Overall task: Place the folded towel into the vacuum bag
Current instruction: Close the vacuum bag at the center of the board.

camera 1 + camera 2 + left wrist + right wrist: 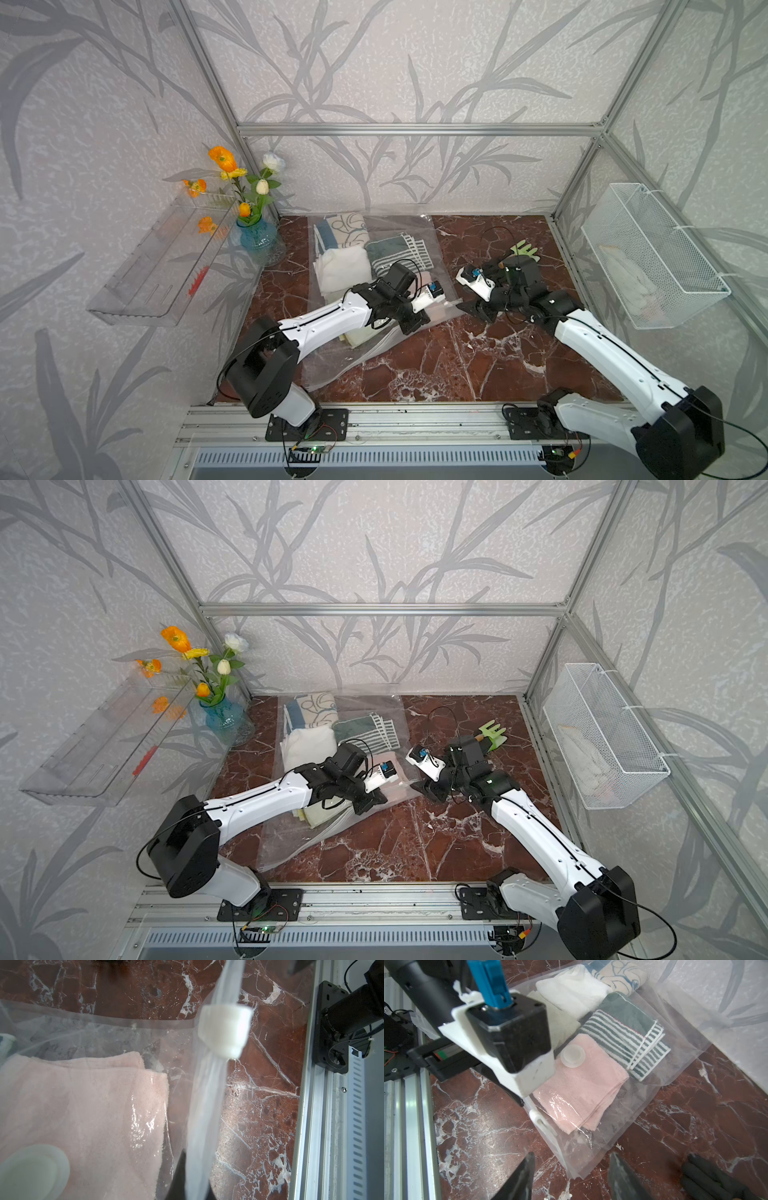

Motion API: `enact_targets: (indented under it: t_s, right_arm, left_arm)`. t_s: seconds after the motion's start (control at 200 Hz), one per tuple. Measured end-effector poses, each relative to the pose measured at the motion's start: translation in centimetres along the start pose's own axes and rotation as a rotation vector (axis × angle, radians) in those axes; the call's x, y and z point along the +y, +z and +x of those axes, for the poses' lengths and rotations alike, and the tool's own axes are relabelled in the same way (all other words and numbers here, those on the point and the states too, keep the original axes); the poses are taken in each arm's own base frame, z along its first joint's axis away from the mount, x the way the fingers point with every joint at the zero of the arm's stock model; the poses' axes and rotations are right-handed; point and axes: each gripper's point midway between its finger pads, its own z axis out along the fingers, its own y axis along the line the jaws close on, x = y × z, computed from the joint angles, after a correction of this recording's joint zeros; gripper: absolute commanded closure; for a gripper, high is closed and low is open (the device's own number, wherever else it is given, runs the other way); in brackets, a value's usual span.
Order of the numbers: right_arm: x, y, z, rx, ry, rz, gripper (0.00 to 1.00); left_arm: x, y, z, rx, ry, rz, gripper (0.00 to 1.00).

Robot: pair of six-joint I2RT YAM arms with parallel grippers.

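The left gripper [193,1176] is shown closed on the vacuum bag [664,1088]: the bag's zip-seal strip [209,1095] is pinched between the jaws. A white slider clip [224,1030] is seated on the strip just beyond the grip. The right gripper [572,1155] is held with its jaws apart, and nothing is clamped between them. It is positioned outside the bag, well above the marble table [488,1126], just beside the bag's corner, with both fingertips directed toward the bag.

The bag is laid on the table, and its clear film is wrinkled. The pink folded towel [583,1086] is located inside the bag, directly beneath the bag's white round valve [572,1056] and next to the gripped strip. Loose film is left between the pink towel and the bag's corner.

Four further folded towels are contained in the bag:
- A green striped towel [629,1043] is set against the pink towel, deeper in the bag.
- A white towel [571,995] is placed beyond the striped one.
- A beige towel with blue line pattern [620,972] is placed at the bag's far end.
- A pale cream towel [560,1024] is partly hidden by the left wrist camera.

In both top views the left arm [324,324] is seen reaching across the bag.
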Motion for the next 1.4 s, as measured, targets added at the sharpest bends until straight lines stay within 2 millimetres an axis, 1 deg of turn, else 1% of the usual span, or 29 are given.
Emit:
enact_targets:
  t_s: [0.025, 0.11, 0.185, 0.355, 0.425, 0.6, 0.68, 0.895, 1.145, 1.245, 1.295, 1.365, 1.4]
  right_arm:
    - [0.1, 0.1, 0.0, 0.0, 0.001, -0.008, 0.51]
    - [0.5, 0.2, 0.0, 0.002, 0.0, -0.039, 0.62]
    - [0.9, 0.3, -0.1, -0.003, 0.0, -0.065, 0.69]
    - [1.6, 0.4, -0.3, -0.015, -0.004, -0.105, 0.72]
    - [1.9, 0.4, -0.4, -0.022, -0.006, -0.121, 0.77]
    - [2.4, 0.3, -0.7, -0.032, -0.013, -0.142, 0.96]
    - [2.5, 0.3, -0.7, -0.037, -0.013, -0.149, 1.0]
    - [3.3, 0.0, -1.3, -0.067, -0.009, -0.189, 1.0]
    - [3.6, -0.4, -1.5, -0.084, -0.011, -0.196, 1.0]
    - [3.7, -0.5, -1.7, -0.09, -0.008, -0.202, 0.9]
    - [3.8, -0.5, -1.7, -0.092, -0.007, -0.204, 0.82]
    - [3.8, -0.5, -1.7, -0.092, -0.006, -0.202, 0.67]
    - [3.6, -0.5, -1.7, -0.09, -0.007, -0.196, 0.64]
  left_arm:
    - [0.0, 0.0, 0.0, 0.001, 0.002, 0.001, 1.0]
    - [-0.1, 0.0, 0.1, 0.004, 0.005, 0.002, 1.0]
    - [-0.1, 0.0, 0.1, 0.006, 0.005, 0.003, 1.0]
    - [0.0, 0.0, 0.2, 0.007, 0.004, 0.001, 1.0]
    - [0.0, 0.0, 0.2, 0.007, 0.004, 0.0, 1.0]
    - [0.2, -0.1, 0.0, 0.003, 0.005, -0.012, 1.0]
    - [0.3, -0.1, 0.0, 0.002, 0.004, -0.018, 1.0]
    - [0.8, -0.5, -0.5, -0.017, -0.01, -0.048, 1.0]
    - [1.0, -1.2, -0.8, -0.044, -0.019, -0.068, 1.0]
    - [1.0, -1.4, -0.9, -0.049, -0.022, -0.07, 1.0]
    - [1.0, -1.4, -1.0, -0.051, -0.025, -0.07, 1.0]
    - [1.0, -1.4, -1.0, -0.053, -0.026, -0.069, 1.0]
    - [1.0, -1.4, -1.0, -0.053, -0.027, -0.068, 1.0]
